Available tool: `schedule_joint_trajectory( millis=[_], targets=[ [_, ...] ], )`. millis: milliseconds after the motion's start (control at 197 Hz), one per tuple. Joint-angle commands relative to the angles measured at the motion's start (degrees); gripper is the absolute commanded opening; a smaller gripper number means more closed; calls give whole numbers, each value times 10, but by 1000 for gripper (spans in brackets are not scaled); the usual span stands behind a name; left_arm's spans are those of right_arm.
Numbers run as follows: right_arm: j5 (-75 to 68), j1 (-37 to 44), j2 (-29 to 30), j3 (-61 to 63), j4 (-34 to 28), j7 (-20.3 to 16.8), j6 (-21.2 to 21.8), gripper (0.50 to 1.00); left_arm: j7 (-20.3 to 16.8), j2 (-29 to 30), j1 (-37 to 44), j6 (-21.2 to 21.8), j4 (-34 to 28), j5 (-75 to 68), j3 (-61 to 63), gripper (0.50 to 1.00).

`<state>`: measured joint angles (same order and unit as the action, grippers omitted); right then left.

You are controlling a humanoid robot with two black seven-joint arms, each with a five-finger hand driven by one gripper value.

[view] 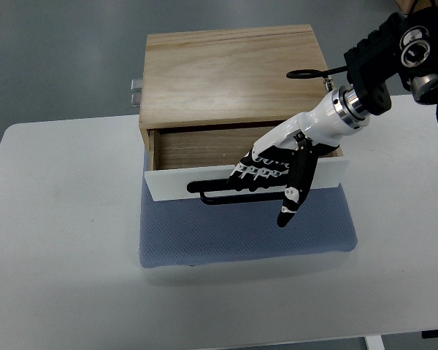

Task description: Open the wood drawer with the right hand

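A light wood drawer box [230, 73] stands on a blue mat [241, 237] on the white table. Its drawer is pulled out a short way, so a dark gap shows behind the white front panel [171, 182]. A black bar handle [217, 197] runs along that panel. My right hand [266, 186], black and white, reaches in from the upper right. Its fingers [257, 173] are curled down over the panel's top edge and hooked on the handle. The thumb [292, 197] points downward in front of the panel. The right end of the handle is hidden behind the hand.
The white table [58, 233] spreads out to the left, right and front of the mat. A small metal fitting [136, 92] sticks out of the box's left side. Grey floor lies beyond the table's far edge.
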<state>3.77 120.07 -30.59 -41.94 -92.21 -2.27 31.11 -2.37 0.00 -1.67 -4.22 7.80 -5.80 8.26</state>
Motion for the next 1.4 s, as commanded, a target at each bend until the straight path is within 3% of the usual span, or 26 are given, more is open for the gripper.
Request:
schedule_joint_trajectory(
  millis=[0, 147, 421, 553, 669, 740, 1014, 1395],
  targets=[
    [-1, 8, -15, 5, -2, 1, 16, 954, 0, 0, 0, 0, 0, 0, 0, 1000],
    [-3, 22, -62, 39, -1, 3, 39, 954, 0, 0, 0, 0, 0, 0, 0, 1000],
    [-33, -7, -241, 143, 52, 5, 39, 952, 0, 0, 0, 0, -1, 0, 0, 1000],
    [-39, -69, -332, 211, 97, 5, 39, 952, 0, 0, 0, 0, 0, 0, 0, 1000],
    [-40, -147, -377, 292, 120, 6, 39, 952, 0, 0, 0, 0, 0, 0, 0, 1000],
    [-40, -208, -398, 353, 137, 7, 18, 952, 0, 0, 0, 0, -1, 0, 0, 1000],
    [-39, -407, -386, 574, 222, 12, -61, 952, 0, 0, 0, 0, 0, 0, 0, 1000],
    [29, -488, -266, 730, 363, 11, -129, 952, 0, 0, 0, 0, 0, 0, 0, 1000]
  ],
)
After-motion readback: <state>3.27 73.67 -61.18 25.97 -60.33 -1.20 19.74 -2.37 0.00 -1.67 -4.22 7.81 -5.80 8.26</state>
